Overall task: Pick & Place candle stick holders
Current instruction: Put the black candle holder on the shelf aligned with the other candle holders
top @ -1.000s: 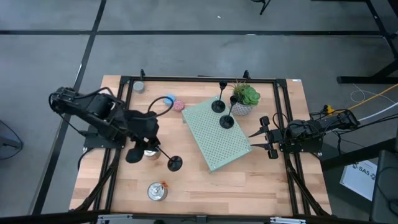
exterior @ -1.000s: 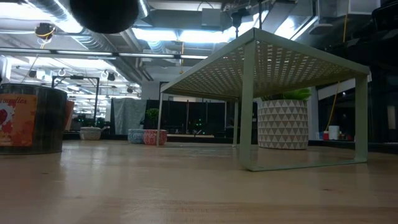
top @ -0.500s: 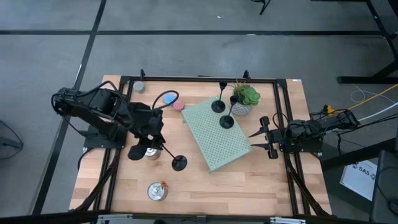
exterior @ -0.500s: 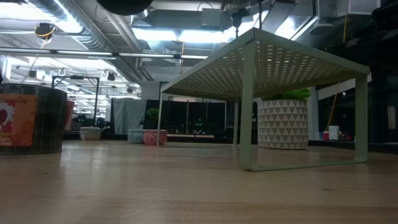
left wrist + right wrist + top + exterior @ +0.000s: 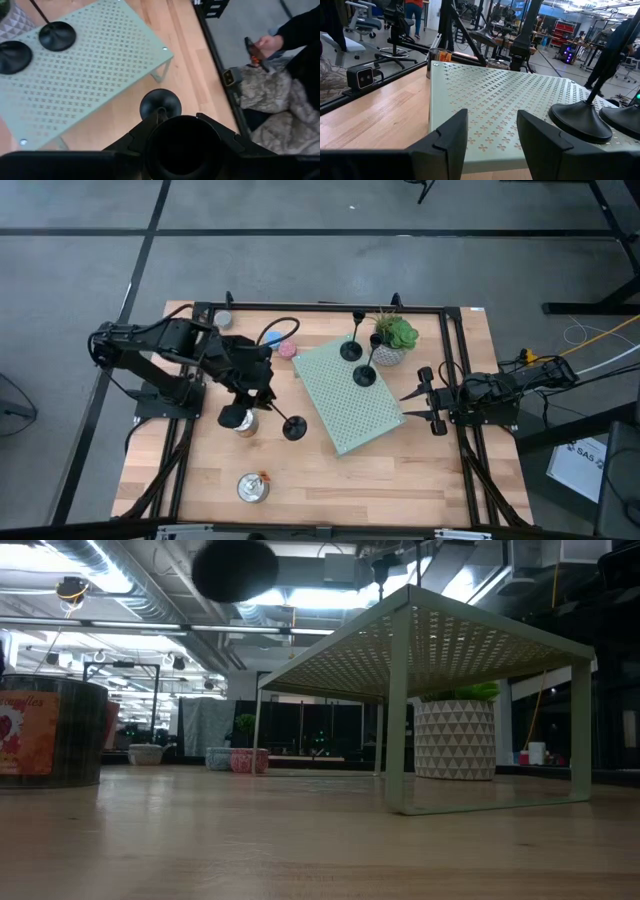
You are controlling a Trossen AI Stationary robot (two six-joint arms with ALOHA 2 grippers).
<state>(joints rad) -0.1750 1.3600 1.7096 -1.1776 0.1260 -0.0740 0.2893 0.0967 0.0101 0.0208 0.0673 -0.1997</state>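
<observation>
Moved: left end effector (image 5: 272, 406) carrying third holder (image 5: 293, 428) rackward | two holders (image 5: 351, 351) on rack (image 5: 350, 394) | right end effector (image 5: 412, 407) open

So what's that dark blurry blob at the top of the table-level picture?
In the low view it is the carried candle stick holder, too near to be sharp and dark against bright ceiling lights; the high view shows it in the left gripper, beside the green rack.

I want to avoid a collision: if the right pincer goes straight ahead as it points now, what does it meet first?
Probably the edge of the green perforated shelf, directly ahead of the right pincer; depth is unclear.
</observation>
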